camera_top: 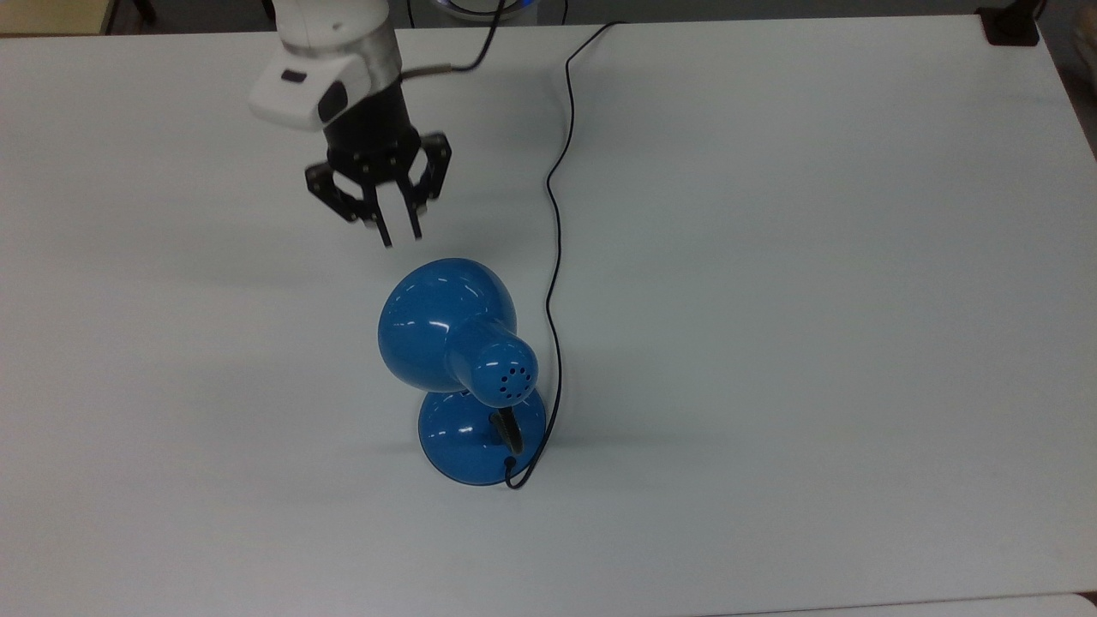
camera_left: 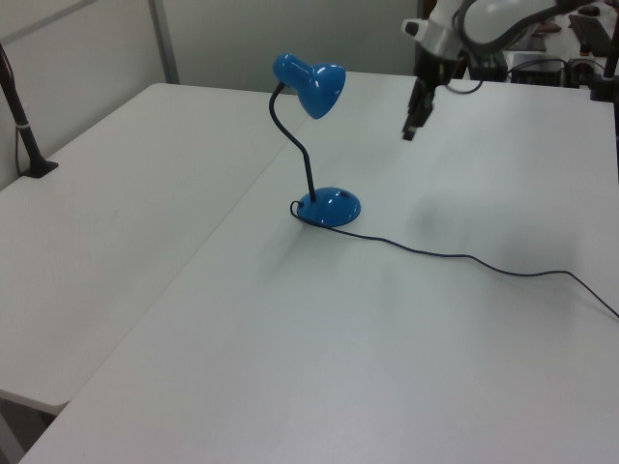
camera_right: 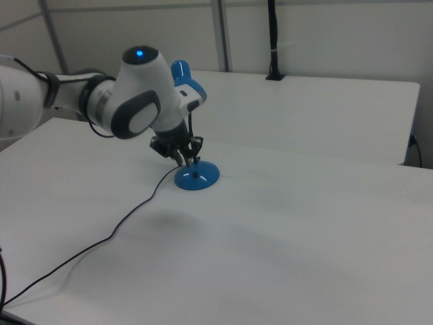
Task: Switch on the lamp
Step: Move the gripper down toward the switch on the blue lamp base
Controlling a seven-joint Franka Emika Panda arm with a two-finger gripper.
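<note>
White desk (camera_top: 771, 343) carries the lamp (camera_top: 463, 368) near the middle, closer to the top view's bottom edge, its cord (camera_top: 555, 214) trailing toward the far edge; the gripper (camera_top: 399, 237) hangs above the desk just beyond the shade, its fingers a little apart and holding nothing

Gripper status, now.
Gripper: fingers close together with a narrow gap, holding nothing, in the air short of the lamp.
</note>
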